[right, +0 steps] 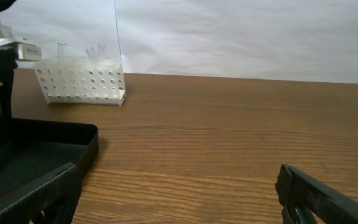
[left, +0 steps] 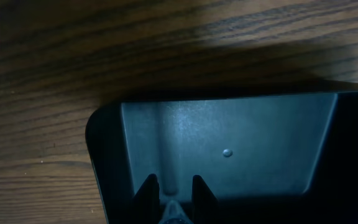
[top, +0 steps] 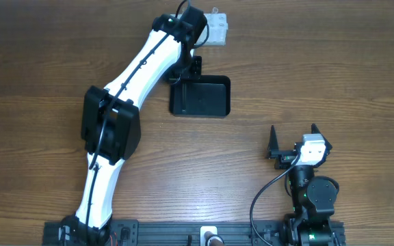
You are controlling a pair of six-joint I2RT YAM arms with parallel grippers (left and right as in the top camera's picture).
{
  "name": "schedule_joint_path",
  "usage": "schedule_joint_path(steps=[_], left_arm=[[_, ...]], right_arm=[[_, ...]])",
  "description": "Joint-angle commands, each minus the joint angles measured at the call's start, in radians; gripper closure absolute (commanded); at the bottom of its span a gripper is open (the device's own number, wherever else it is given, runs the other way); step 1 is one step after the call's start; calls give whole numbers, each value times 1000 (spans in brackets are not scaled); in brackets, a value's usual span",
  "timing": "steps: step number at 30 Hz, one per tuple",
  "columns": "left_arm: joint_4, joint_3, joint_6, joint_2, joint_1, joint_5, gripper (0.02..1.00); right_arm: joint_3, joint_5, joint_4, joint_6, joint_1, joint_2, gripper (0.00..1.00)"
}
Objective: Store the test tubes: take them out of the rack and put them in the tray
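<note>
Wood table (top: 334, 68) held the tray (top: 211, 101). Left gripper (left: 173, 182), over the tray, pinched a test tube (left: 169, 149). Right gripper (top: 293, 133), well apart from the tray, gaped empty.

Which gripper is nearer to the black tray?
Left. The left gripper is over the black tray; the right gripper stands well apart from it, near its own base.

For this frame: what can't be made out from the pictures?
Tube count in the rack: the left arm covers part in the top view; in the right wrist view the clear tubes are too small.
Whether the left gripper holds a tube: the left wrist view's bottom edge cuts that off.
</note>
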Motion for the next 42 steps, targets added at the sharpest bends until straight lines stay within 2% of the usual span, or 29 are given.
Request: schedule_joint_path(steps=[1,37,42], left_arm=[[3,2,-14,28,16,9,965],[74,2,-14,108,39,24,961],[74,2,-14,109,36,24,831]], right_arm=[[-5,-8,-3,3,-6,-9,7],[-5,-8,-3,3,-6,-9,9],[-5,-8,-3,3,-6,-9,7]])
